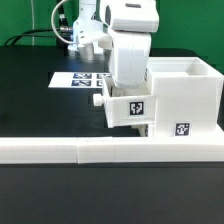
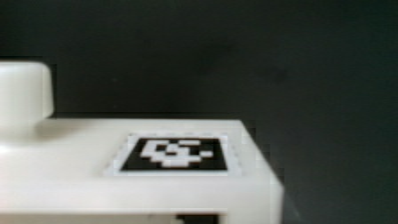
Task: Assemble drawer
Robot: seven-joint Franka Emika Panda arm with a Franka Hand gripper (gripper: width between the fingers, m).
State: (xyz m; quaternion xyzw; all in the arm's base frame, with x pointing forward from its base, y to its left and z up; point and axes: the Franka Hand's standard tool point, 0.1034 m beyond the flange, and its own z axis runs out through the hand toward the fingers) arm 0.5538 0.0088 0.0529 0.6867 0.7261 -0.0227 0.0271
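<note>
Exterior view: arm (image 1: 128, 45) upright over 1 tray (image 1: 125, 105) at housing (image 1: 183, 100).

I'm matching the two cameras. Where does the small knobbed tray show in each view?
Exterior view: the tray is at centre, below the arm, against the housing.
Wrist view: the tray fills the lower part, seen close.
Shared landmark: its square tag, and its knob.

The arm (image 1: 128, 45) is reaching down at frame centre over a knobbed tray (image 1: 127, 106). The tray is sitting against the housing (image 1: 182, 100), centre right.
</note>
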